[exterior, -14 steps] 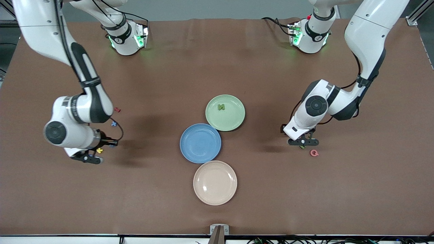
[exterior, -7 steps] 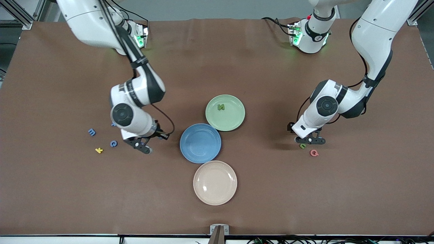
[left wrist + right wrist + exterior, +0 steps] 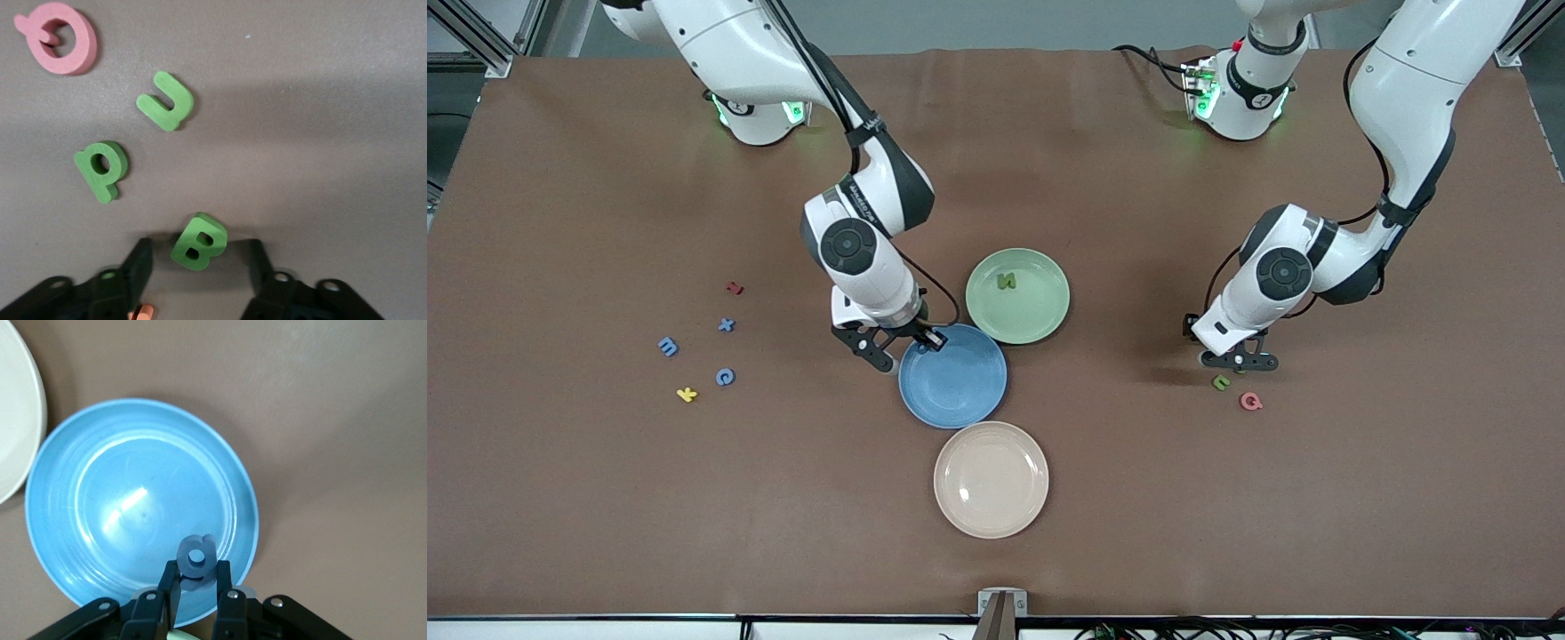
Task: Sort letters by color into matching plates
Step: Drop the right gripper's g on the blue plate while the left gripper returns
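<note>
Swinging in from the scattered letters, the right gripper [image 3: 197, 577] now hangs over the glossy round blue plate's [image 3: 960, 396] rim, pinching a blue foam letter [image 3: 195, 561]. Left gripper [image 3: 197, 267], half-open, straddles the green B [image 3: 199, 242].

You have three plates: one blue plate [image 3: 960, 396], one green plate [image 3: 1040, 320], one beige plate [image 3: 991, 480]. Green letters number four: N [image 3: 1006, 281], U [image 3: 166, 101], P [image 3: 101, 170], B [image 3: 199, 241]. Blue letters number four: m [image 3: 668, 347], x [image 3: 727, 325], c [image 3: 725, 377], and a fourth blue letter [image 3: 196, 561] pinched in the right pincer [image 3: 197, 577] over the blue plate. You also have one pink Q [image 3: 1251, 402], one yellow letter [image 3: 687, 395] and one red letter [image 3: 735, 287].
</note>
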